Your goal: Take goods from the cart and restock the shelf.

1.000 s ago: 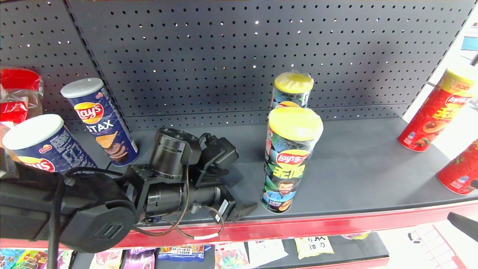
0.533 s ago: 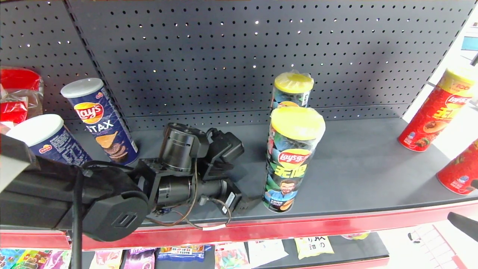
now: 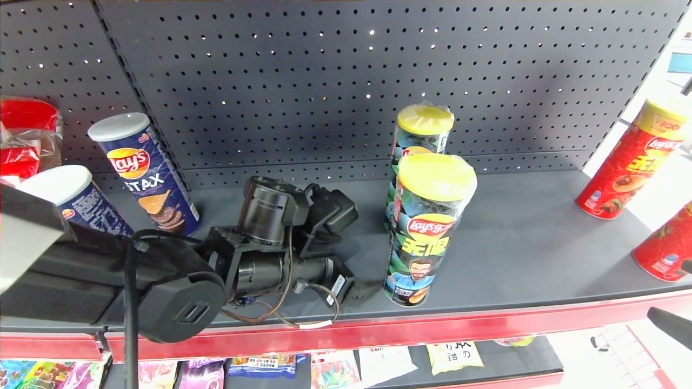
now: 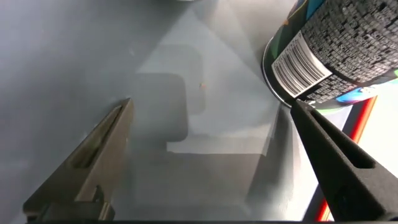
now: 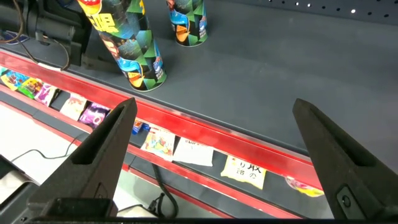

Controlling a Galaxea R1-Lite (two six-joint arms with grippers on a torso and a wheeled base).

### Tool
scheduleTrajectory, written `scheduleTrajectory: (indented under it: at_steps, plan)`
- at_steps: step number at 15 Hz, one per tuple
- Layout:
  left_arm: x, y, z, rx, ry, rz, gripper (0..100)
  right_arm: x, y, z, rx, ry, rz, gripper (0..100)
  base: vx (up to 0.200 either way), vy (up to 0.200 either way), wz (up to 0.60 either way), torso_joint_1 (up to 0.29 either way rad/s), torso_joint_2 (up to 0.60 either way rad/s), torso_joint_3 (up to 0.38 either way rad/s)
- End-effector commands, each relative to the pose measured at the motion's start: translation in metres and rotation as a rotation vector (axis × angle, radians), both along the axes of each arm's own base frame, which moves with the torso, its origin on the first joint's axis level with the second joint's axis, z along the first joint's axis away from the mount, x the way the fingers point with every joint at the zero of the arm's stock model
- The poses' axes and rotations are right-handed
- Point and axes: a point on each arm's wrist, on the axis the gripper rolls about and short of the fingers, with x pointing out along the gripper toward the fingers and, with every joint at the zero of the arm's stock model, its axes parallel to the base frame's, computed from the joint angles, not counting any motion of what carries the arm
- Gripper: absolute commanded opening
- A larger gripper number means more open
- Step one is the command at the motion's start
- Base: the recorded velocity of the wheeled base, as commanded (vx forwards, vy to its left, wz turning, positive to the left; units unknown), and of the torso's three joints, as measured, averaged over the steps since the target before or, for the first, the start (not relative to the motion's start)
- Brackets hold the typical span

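Observation:
A yellow-lidded chip can (image 3: 427,232) with a green and blue wrap stands near the front of the grey shelf (image 3: 513,237). A second can of the same kind (image 3: 424,127) stands right behind it, short of the pegboard. My left gripper (image 3: 362,273) lies low over the shelf just left of the front can, open. In the left wrist view the can's base (image 4: 329,50) sits beside one finger, and nothing lies between the fingers of the left gripper (image 4: 212,104). My right gripper (image 5: 214,104) hangs open and empty out in front of the shelf's red edge (image 5: 205,127), with both cans (image 5: 127,43) beyond it.
Two blue chip cans (image 3: 146,173) (image 3: 70,205) stand on the shelf's left, and two red ones (image 3: 630,162) (image 3: 665,248) on its right. The pegboard wall (image 3: 324,81) closes the back. Bare shelf lies between the yellow-lidded and red cans. Snack packets (image 3: 378,362) lie on the lower shelf.
My left arm has slid right along the shelf toward the front can. The can has shifted slightly right and still stands upright. The right gripper has not moved.

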Motion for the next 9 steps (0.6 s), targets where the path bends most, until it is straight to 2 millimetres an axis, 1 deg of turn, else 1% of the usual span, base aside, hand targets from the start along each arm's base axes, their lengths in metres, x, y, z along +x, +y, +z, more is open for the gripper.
scheduleTrajectory:
  at_steps: [1,6,7,9]
  plan:
    - [0.002,-0.001,0.001,-0.003,-0.004,0.001,100,0.000,0.000,0.000,-0.001,0.002,0.001,100,0.000,0.000,0.00,0.000,0.00,0.000]
    - [0.001,-0.001,0.000,0.000,0.000,0.001,100,0.001,0.000,0.000,-0.002,0.003,0.001,100,0.000,0.000,0.00,0.000,0.00,0.000]
    - [0.000,0.000,0.001,-0.002,-0.003,0.001,100,0.001,0.000,0.000,-0.002,0.003,0.001,100,0.000,0.000,0.00,0.000,0.00,0.000]
    - [-0.005,0.005,0.011,-0.012,-0.028,0.017,100,0.000,0.000,-0.002,-0.003,0.008,0.001,100,0.000,0.000,0.00,0.000,0.00,0.000]
